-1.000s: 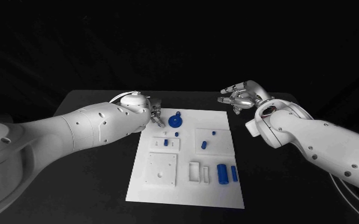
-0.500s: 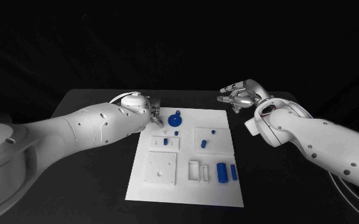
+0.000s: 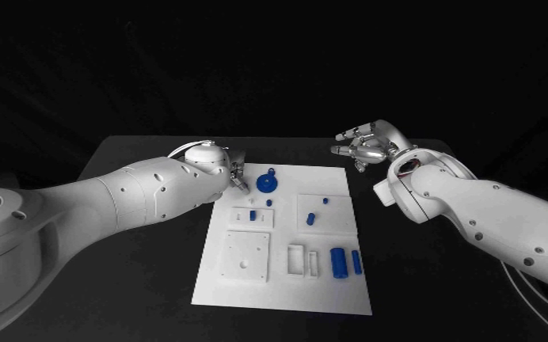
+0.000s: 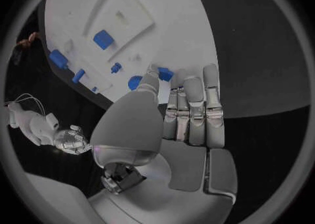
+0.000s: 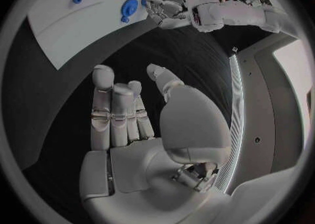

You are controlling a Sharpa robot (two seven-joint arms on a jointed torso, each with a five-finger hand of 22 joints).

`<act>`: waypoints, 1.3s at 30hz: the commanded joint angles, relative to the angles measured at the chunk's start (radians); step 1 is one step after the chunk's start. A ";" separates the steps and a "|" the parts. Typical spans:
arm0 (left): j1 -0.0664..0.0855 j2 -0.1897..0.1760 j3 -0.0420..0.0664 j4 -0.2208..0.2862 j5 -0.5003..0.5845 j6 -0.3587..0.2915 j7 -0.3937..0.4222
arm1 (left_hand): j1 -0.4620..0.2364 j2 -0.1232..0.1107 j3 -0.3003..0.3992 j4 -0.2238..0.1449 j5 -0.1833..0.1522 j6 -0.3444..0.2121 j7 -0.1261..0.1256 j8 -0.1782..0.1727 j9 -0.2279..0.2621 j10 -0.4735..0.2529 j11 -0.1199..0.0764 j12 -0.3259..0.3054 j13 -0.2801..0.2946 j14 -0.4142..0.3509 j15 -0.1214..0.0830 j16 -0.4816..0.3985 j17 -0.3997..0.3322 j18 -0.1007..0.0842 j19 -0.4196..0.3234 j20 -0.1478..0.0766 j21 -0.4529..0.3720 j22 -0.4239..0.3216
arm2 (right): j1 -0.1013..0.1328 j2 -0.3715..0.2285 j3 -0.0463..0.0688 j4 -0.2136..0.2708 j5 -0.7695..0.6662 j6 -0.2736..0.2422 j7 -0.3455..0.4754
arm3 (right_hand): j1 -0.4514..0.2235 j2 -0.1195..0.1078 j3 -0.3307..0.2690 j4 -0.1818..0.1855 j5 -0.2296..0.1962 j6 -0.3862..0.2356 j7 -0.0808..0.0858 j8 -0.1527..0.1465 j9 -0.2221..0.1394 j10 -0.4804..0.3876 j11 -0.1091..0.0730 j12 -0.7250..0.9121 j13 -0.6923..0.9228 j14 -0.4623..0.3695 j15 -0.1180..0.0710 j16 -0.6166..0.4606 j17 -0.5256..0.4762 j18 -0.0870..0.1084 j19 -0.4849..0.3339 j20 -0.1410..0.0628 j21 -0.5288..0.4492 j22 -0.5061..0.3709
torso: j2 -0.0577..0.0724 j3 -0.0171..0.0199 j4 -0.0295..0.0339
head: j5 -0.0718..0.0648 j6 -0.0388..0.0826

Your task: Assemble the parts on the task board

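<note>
Left robot hand [image 3: 234,174]: seen at the far left corner of the task board [image 3: 286,294], fingers straight and laid side by side in the left wrist view, a small blue part held between thumb and fingers; its fingertips [image 4: 187,77] are seen close over the round blue part [image 3: 268,183], contact cannot be told.

Right robot hand [image 3: 363,146]: held above the black surface [image 3: 137,279] beyond the board's far right corner, well apart from the parts; fingers loosely extended, nothing held.

Round blue part: lies flat near the board's far edge, just beside the left robot hand; a disc with a small tab, the tab pointing away from the robot. Judged light, stiff and smooth; best taken by pinching across the rim.

Small blue pegs [image 3: 310,219]: seated on the raised white plate in the board's middle right; too small to describe further.

Two blue cylinders [image 3: 339,263]: lying side by side near the board's right near corner, long axes running from near to far. Judged light, rigid, liable to roll; best pinched across the middle of the length.

White blocks [image 3: 247,257]: on the board's left near part, flat.
</note>
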 commanded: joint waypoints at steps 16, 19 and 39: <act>-0.010 -0.002 -0.013 -0.008 0.056 0.023 0.055 | 0.080 0.115 0.040 -0.003 0.215 0.005 0.001 -0.101 -0.054 0.018 0.010 -0.158 -0.013 -0.006 0.007 -0.008 -0.001 0.014 -0.009 0.006 -0.006 0.021 | 0.000 -0.001 0.001 0.002 0.000 0.019 0.002 | -0.010 0.004 0.002 -0.002 0.005 0.001 0.003 -0.001 -0.001 -0.007 -0.003 0.006 -0.002 -0.008 0.000 0.002 0.001 0.011 -0.006 0.001 -0.001 0.045 | -0.001 0.0003 0.0003 | -0.003 0.002; -0.010 -0.008 -0.013 -0.005 0.080 0.016 0.064 | 0.085 0.120 0.057 0.000 0.266 -0.004 0.005 -0.101 -0.061 0.017 0.014 -0.186 -0.014 -0.007 0.008 -0.010 -0.004 0.015 -0.012 0.007 -0.005 0.021 | 0.000 -0.002 0.001 0.002 0.000 0.020 0.002 | -0.010 0.004 0.002 -0.002 0.005 0.001 0.003 -0.001 -0.001 -0.007 -0.003 0.006 -0.002 -0.008 0.000 0.002 0.001 0.011 -0.006 0.001 -0.001 0.045 | -0.001 0.0000 0.0003 | -0.003 0.002; -0.009 -0.088 -0.011 0.057 0.271 -0.072 0.084 | 0.006 0.008 0.099 0.032 0.261 -0.054 0.030 -0.102 -0.102 0.018 0.030 -0.242 -0.011 -0.005 0.022 -0.018 -0.013 0.026 -0.017 0.017 0.014 0.016 | -0.001 -0.007 0.001 0.004 0.000 0.026 0.001 | -0.013 0.004 0.002 0.002 0.006 0.001 0.003 -0.001 -0.001 -0.008 -0.003 0.007 -0.001 -0.009 0.000 0.002 0.000 0.011 -0.007 0.001 -0.002 0.045 | -0.001 0.0008 0.0010 | -0.001 0.013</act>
